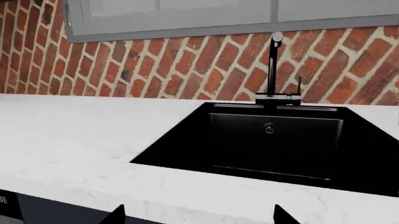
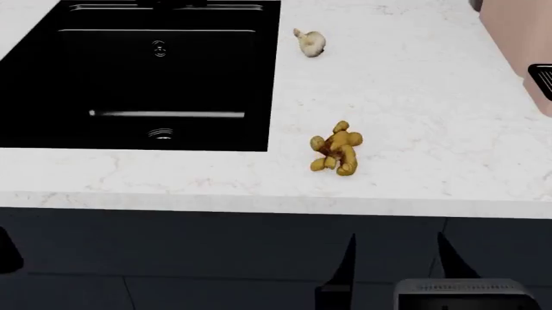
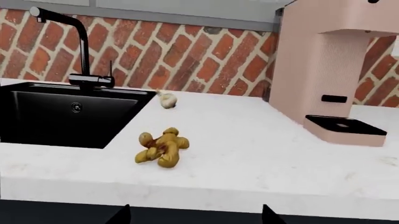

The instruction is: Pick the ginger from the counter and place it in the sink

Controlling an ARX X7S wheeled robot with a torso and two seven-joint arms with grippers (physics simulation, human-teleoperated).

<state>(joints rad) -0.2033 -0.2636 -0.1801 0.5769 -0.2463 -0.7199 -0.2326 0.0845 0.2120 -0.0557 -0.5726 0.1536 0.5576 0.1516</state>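
Observation:
The ginger (image 2: 335, 148), a knobby golden-brown root, lies on the white marble counter (image 2: 414, 110) just right of the black sink (image 2: 198, 71). It also shows in the right wrist view (image 3: 160, 148), with the sink (image 3: 56, 121) beside it. My right gripper (image 2: 395, 258) is open and empty, below the counter's front edge and short of the ginger; its tips show in the right wrist view (image 3: 195, 215). My left gripper (image 1: 199, 215) is open and empty at the counter's front edge, facing the sink (image 1: 274, 144).
A pale garlic bulb (image 2: 309, 42) lies farther back beside the sink, also in the right wrist view (image 3: 166, 100). A pink coffee machine (image 3: 330, 70) stands at the back right. A black faucet (image 1: 274, 70) rises behind the sink before a brick wall.

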